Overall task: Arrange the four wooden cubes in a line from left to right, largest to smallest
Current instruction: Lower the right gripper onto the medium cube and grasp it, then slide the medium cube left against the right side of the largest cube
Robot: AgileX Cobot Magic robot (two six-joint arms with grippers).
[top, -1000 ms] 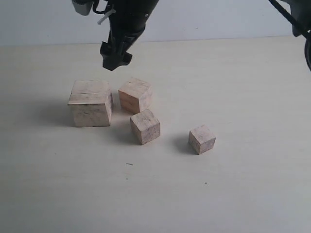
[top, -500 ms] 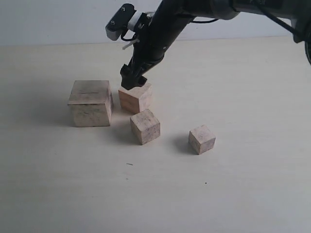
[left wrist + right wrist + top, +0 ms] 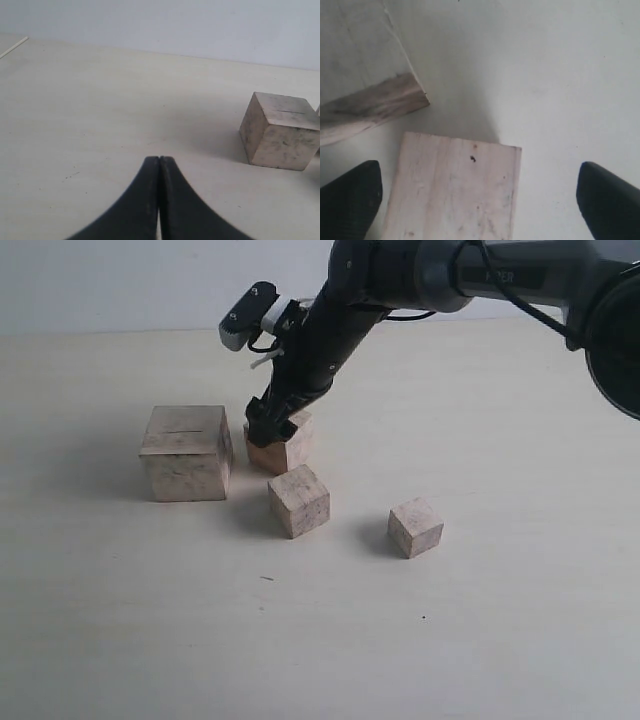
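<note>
Four pale wooden cubes sit on the table. The largest cube (image 3: 185, 453) is at the left. The second-largest cube (image 3: 287, 450) stands just to its right, the third cube (image 3: 299, 501) in front of that, and the smallest cube (image 3: 415, 527) at the right. My right gripper (image 3: 272, 428) reaches across and is down over the second-largest cube (image 3: 455, 195). It is open, fingers on either side of the cube, with a wide gap on one side. The largest cube's corner (image 3: 355, 75) is close by. My left gripper (image 3: 159, 159) is shut and empty, with the largest cube (image 3: 280, 132) ahead of it.
The pale tabletop (image 3: 480, 640) ends at a light wall (image 3: 100, 280) behind. The right arm (image 3: 400, 280) stretches in from the upper right above the table. A small dark speck (image 3: 266, 578) marks the surface in front of the cubes.
The right gripper has come down from above the cubes onto the second-largest cube, and more of the arm has come into view. The cubes have not moved.
</note>
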